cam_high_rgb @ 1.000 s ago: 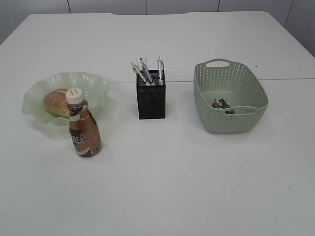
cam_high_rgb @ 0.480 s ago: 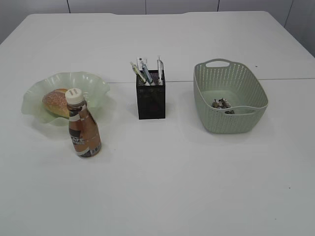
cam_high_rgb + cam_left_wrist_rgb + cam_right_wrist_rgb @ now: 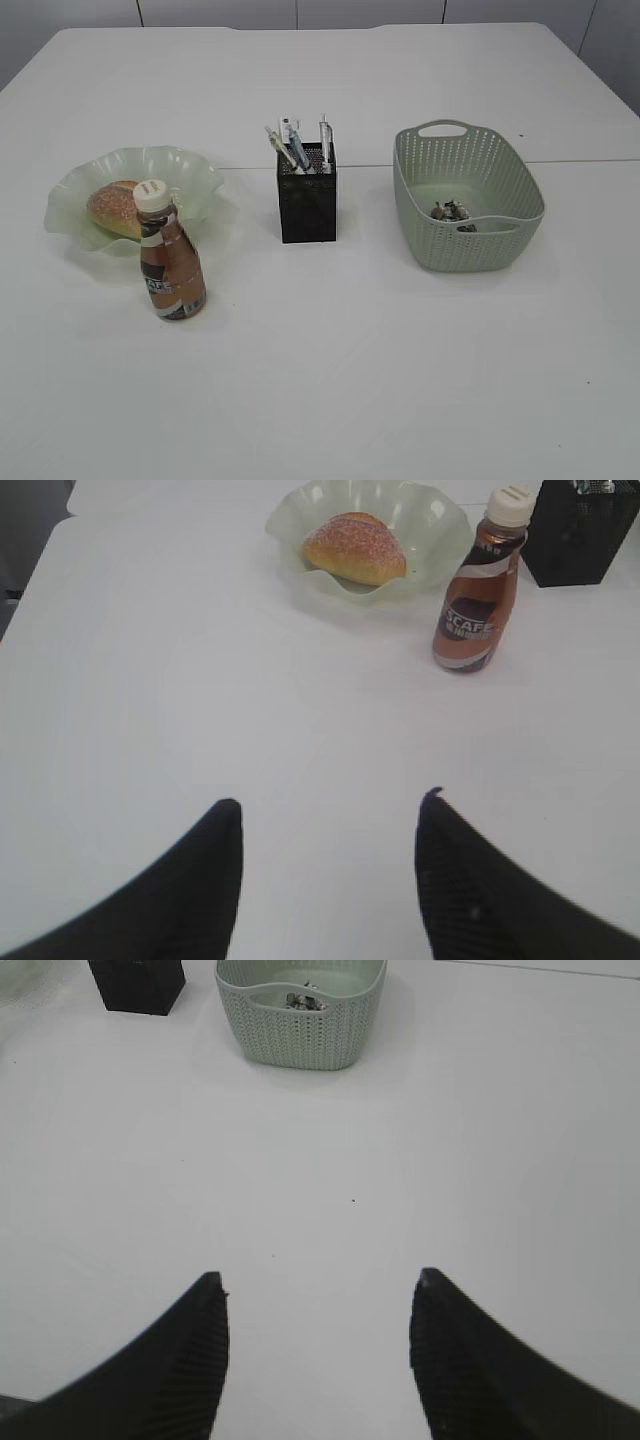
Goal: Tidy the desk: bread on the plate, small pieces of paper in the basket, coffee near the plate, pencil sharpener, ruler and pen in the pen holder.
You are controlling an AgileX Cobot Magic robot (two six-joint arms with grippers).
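A bread roll lies on the pale green wavy plate; they also show in the left wrist view, the roll on the plate. A brown coffee bottle stands upright just in front of the plate, also in the left wrist view. The black mesh pen holder holds pens and a ruler. The green basket holds small paper pieces. My left gripper and right gripper are open, empty, over bare table near the front, out of the exterior view.
The white table has a seam running across behind the holder. The basket and the holder show at the top of the right wrist view.
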